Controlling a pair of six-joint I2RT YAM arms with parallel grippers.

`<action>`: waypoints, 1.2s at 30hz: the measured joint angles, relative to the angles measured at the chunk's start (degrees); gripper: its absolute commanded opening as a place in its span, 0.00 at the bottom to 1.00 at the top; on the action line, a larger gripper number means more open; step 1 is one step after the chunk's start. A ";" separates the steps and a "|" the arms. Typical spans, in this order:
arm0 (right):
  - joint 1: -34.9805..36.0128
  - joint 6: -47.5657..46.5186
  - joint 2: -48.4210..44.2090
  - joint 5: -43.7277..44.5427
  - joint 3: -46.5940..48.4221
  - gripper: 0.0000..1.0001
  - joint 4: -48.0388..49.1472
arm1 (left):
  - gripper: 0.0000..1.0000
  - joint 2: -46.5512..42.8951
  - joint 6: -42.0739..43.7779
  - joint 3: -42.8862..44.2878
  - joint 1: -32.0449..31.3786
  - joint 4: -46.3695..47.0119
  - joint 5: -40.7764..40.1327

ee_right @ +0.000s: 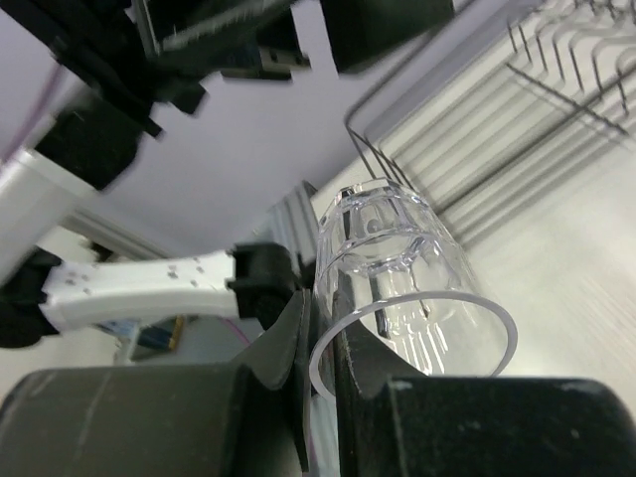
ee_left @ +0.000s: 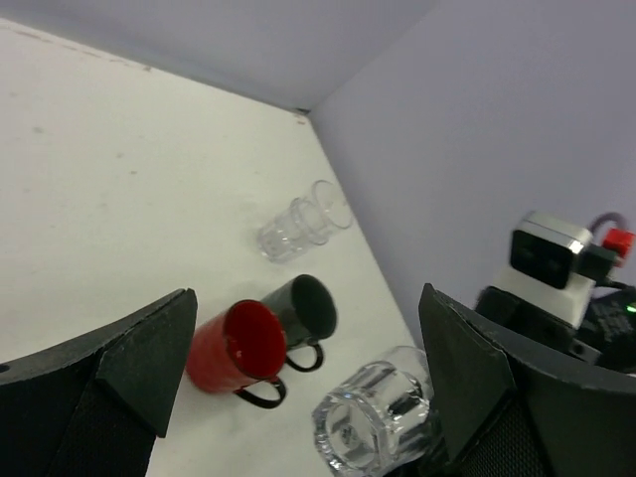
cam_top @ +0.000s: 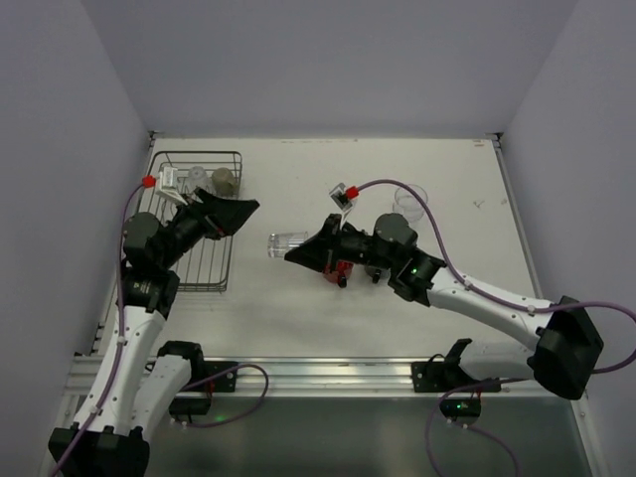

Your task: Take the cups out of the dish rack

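Closest to the right wrist lens, the right gripper pinches the wall of the held tumbler at its rim, with one finger outside the glass and the other just inside the mouth. The ribbed base points away toward the dish rack. From the top view this clear glass lies on its side over the table, between the rack and the mugs. It does not touch the surface. Just beside the right gripper and partly under that arm sit the red mug and the dark mug, side by side and touching, with their mouths toward the left wrist camera and their handles on the near side. Farther toward the back right of the table, well apart from the rack, stands the far tumbler, also clear. The left gripper hangs over the right-hand side of the rack, its fingers spread wide with nothing between them. The rack sits at the table's left rear. At its far end are a greyish-tan cup and, just beside it on the left, a clear rack tumbler.
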 measured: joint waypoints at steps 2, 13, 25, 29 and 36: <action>-0.02 -2.99 -1.73 0.70 0.02 0.00 -5.99 | 1.00 1.46 3.85 1.99 0.00 -4.42 -2.71; 2.64 -18.53 3.54 10.78 8.55 0.00 -40.98 | 1.00 11.98 18.01 14.95 0.00 -20.13 -20.59; 8.76 -25.00 17.57 23.67 19.06 0.00 -58.14 | 1.00 23.69 21.62 20.31 5.25 -22.29 -28.57; 9.05 -25.99 20.26 25.51 20.11 0.02 -61.26 | 1.00 24.22 21.57 19.74 6.78 -21.86 -29.77; 9.33 -27.36 25.57 26.51 23.58 0.04 -63.34 | 1.00 24.17 21.66 18.84 7.65 -20.70 -32.48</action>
